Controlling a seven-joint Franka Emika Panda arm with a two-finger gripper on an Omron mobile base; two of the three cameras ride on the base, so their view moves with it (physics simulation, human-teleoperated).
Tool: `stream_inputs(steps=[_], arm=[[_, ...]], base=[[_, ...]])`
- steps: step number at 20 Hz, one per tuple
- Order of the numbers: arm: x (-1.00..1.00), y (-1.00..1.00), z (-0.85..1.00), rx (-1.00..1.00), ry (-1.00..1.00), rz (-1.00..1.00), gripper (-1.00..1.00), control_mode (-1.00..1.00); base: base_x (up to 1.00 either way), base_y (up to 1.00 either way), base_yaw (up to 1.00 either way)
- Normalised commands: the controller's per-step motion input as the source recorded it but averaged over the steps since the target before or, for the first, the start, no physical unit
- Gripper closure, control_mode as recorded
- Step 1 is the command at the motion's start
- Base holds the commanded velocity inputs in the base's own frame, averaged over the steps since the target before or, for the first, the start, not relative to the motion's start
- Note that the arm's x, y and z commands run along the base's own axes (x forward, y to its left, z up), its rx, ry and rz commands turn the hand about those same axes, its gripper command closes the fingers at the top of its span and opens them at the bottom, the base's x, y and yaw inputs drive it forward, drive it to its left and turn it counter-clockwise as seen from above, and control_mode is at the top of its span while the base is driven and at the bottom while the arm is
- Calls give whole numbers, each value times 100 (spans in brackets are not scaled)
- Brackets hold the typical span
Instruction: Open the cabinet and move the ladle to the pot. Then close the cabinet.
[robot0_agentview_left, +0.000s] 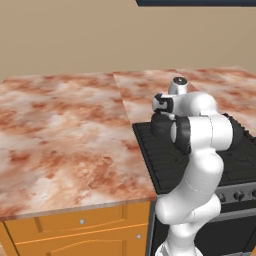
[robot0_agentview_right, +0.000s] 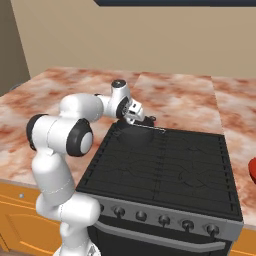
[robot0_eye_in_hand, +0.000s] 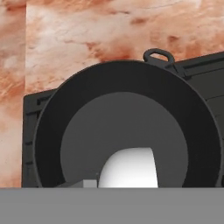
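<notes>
You're looking at the arm folded low over the stove (robot0_agentview_right: 165, 170), with the hand (robot0_agentview_right: 136, 114) hanging just above the pot (robot0_agentview_right: 136, 134) on the far-left burner. In the hand view the pot (robot0_eye_in_hand: 124, 127) is sitting directly beneath the camera: round, black, dark grey floor, a small loop handle (robot0_eye_in_hand: 157, 55) pointing toward the marbled bench (robot0_eye_in_hand: 109, 30) behind it.

The hand is partly open. You're getting a poor angle on the fingers in both base views, so I can't tell from them whether anything is pinched between the tips. In the hand view a pale rounded shape (robot0_eye_in_hand: 129, 168) with a small grey stub beside it is showing over the pot floor at the bottom edge; that could be the ladle bowl, but it's cropped and I can't tell for sure.

In the left base view the arm is blocking most of the pot (robot0_agentview_left: 161, 125); the hand (robot0_agentview_left: 162, 104) is sitting right above it. The bench (robot0_agentview_left: 60, 140) is running left of the stove (robot0_agentview_left: 165, 160), with orange drawers (robot0_agentview_left: 80, 222) below its near edge. In the right base view the stove knobs (robot0_agentview_right: 165, 219) are lining the near front, and a red object (robot0_agentview_right: 252, 170) is peeking in at the right edge of the bench; too cropped to identify.
</notes>
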Motion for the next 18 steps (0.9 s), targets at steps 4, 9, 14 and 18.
stream_inputs(steps=[4,9,14,18], arm=[[20,-6,-22,1,0,0,100,-100],[16,-6,-18,3,0,0,100,-100],[19,-2,-21,3,0,0,100,-100],[24,-1,-25,1,0,0,100,-100]], base=[[0,0,0],[0,0,0],[0,0,0],[0,0,0]])
